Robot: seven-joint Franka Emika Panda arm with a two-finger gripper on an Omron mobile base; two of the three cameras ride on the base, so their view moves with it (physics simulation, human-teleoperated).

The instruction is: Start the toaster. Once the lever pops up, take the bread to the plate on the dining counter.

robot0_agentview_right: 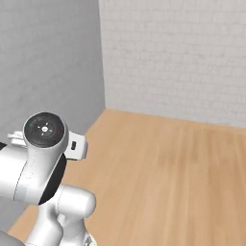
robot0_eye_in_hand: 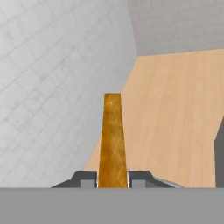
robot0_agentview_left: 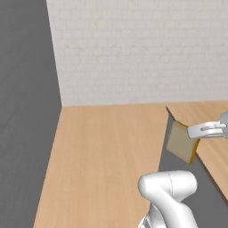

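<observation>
The jaws are closed on the bread, pinching its crust edge; it looks light, soft and crumbly.

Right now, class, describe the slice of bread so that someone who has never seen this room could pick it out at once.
Start at the white brick wall and come down to the wood floor. At its right side the gripper holds the bread in the air, clamped on one edge. It is a flat square, pale tan with an orange-brown crust, the only food here.
</observation>
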